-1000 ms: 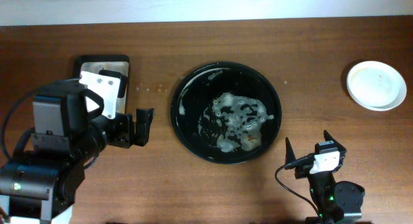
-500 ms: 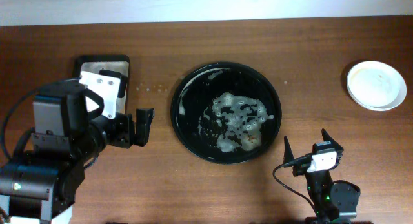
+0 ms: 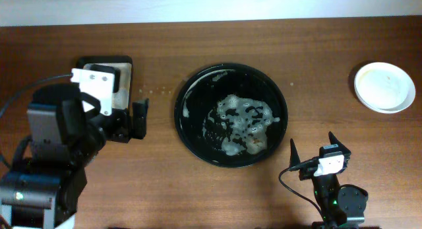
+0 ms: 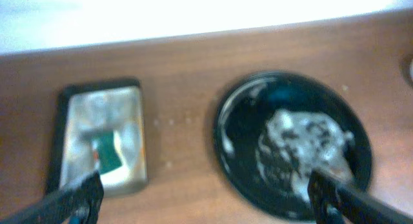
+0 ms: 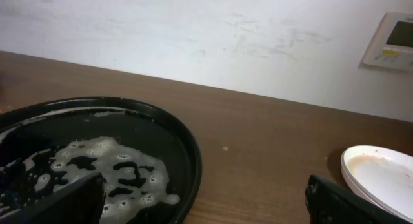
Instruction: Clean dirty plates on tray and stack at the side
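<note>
The round black tray [image 3: 198,97] sits mid-table and holds no plates, only a patch of white foam [image 3: 244,123]. White plates [image 3: 385,87] sit stacked at the far right edge; the top one looks almost plain white, with a faint reddish tint in the right wrist view [image 5: 381,179]. My left gripper [image 3: 132,120] is open and empty, left of the tray. My right gripper [image 3: 313,153] is open and empty, just off the tray's lower right rim [image 5: 190,156]. The left wrist view is blurred and shows the tray [image 4: 222,121] ahead on the right.
A small rectangular black tray [image 4: 64,101] with a green sponge [image 4: 108,153] lies at the left, partly under my left arm in the overhead view [image 3: 122,61]. A few crumbs [image 3: 155,91] dot the wood between the two trays.
My left arm has pulled back and up towards the sponge tray, its gripper swinging left. My right gripper has slipped slightly towards the front edge. Tray and plates have not moved.
</note>
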